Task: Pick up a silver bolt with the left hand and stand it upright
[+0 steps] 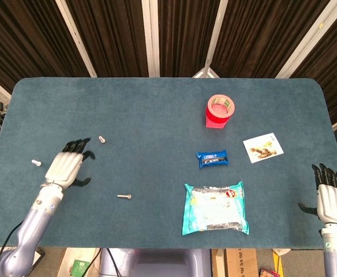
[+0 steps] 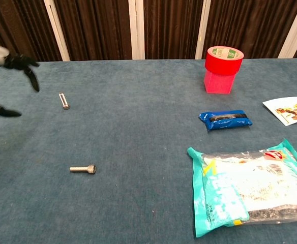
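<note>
1. A silver bolt [image 2: 65, 100] stood upright on the blue table [image 1: 157, 115], slim, with its head on the cloth; from the head view it was a small pale spot [image 1: 101, 139].
2. The left hand [image 1: 67, 167] hovered just beside it toward the near-left, fingers spread, holding nothing.
3. A second silver bolt [image 2: 83, 169] lay flat on its side, nearer the front edge.
4. The right hand [image 1: 332, 199] rested at the table's right edge, fingers apart.
</note>
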Robot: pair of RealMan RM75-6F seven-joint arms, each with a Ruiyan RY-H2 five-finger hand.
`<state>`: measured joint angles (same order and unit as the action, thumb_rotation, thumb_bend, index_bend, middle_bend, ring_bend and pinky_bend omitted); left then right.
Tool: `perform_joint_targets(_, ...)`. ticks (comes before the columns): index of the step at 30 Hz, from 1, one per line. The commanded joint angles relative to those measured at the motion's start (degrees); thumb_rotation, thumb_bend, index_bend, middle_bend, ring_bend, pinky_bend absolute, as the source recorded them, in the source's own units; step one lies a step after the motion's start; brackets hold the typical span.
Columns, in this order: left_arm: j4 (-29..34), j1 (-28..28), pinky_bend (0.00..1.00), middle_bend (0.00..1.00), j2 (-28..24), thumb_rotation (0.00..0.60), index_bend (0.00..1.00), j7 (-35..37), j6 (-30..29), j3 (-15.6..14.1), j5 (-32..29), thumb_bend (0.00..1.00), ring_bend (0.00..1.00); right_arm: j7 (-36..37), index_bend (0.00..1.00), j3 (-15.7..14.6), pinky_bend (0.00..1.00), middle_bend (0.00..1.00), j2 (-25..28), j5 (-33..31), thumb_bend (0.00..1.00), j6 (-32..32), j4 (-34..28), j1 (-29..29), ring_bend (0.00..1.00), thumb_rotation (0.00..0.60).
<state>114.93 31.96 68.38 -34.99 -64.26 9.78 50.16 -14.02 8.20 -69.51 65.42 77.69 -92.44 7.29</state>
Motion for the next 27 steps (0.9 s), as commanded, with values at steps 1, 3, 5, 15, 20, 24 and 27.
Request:
perform_joint_targets(1, 2.11, -0.95, 0.00, 0.00, -1.51, 0.600, 0.37, -1.71, -0.47, -2.28, -2.12, 0.37, 0.00, 0.33, 0.09, 0.00, 0.00, 0.00, 0.14, 0.13, 0.00, 0.01, -0.10, -0.07, 0.00, 0.600)
perform_joint_targets(3, 1.52, -0.93, 0.00, 0.00, -0.97, 0.600, 0.37, -2.90, -0.93, -3.50, -2.56, 0.39, 0.00, 0.65, 0.09, 0.02, 0.00, 0.00, 0.34, 0.29, 0.00, 0.13, -0.23, -0.17, 0.00, 0.600)
perform_joint_targets(5, 0.70, -0.94, 0.00, 0.00, 0.34, 0.600, 0.38, -2.60, -1.07, -3.91, -2.91, 0.39, 0.00, 0.96, 0.09, 0.10, 0.00, 0.00, 0.52, 0.34, 0.00, 0.29, -0.41, -0.29, 0.00, 0.600)
perform_joint_targets(15, -6.45, 0.11, 0.00, 0.00, 9.77, 0.600, 0.43, -2.41, -1.57, -5.67, -0.17, 0.42, 0.00, 2.44, 0.09, 0.46, 0.00, 0.00, 1.47, 0.66, 0.00, 1.08, -0.98, -0.84, 0.00, 0.600)
perform_joint_targets(20, -8.33, 1.40, 0.00, 0.01, 13.46, 0.600, 0.44, -4.24, -2.03, -5.53, 0.00, 0.42, 0.00, 3.38, 0.10, 0.77, 0.00, 0.00, 1.86, 0.52, 0.00, 1.06, -1.00, -0.98, 0.00, 0.600)
perform_joint_targets(24, -8.83, 2.10, 0.00, 0.01, 15.60, 0.600, 0.45, -5.24, -2.58, -5.28, -0.08, 0.42, 0.00, 3.80, 0.10, 0.79, 0.00, 0.00, 2.03, 0.55, 0.00, 0.86, -0.96, -1.00, 0.00, 0.600)
perform_joint_targets(27, -8.71, 2.76, 0.00, 0.01, 16.73, 0.600, 0.45, -6.31, -2.47, -5.34, -0.59, 0.42, 0.00, 3.84, 0.10, 0.71, 0.00, 0.00, 2.05, 0.58, 0.00, 0.59, -0.86, -0.92, 0.00, 0.600)
